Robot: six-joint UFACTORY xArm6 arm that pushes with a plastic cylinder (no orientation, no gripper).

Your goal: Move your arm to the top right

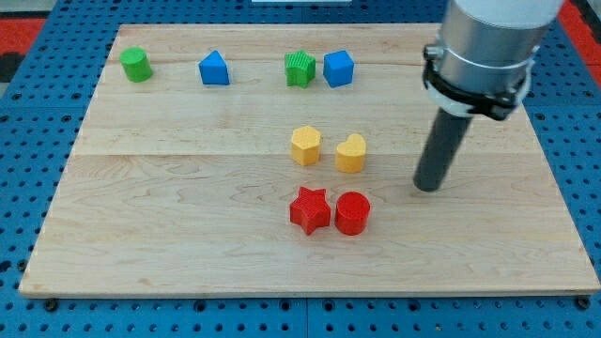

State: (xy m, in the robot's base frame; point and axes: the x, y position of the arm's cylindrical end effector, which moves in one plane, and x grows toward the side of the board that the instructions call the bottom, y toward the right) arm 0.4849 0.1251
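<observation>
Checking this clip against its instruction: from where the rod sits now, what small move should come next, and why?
Probably slide my tip toward the view's top and slightly right. It rests on the board at mid-height, right of the yellow heart block, and no block lies between it and the top right corner, so that short path looks clear.

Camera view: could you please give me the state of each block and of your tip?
Green cylinder: upright, alone.
Blue block: alone.
Green block: beside blue cube.
Yellow hexagon, yellow heart: apart.
Red star, red cylinder: close together, not touching.
My tip: touching nothing.
</observation>
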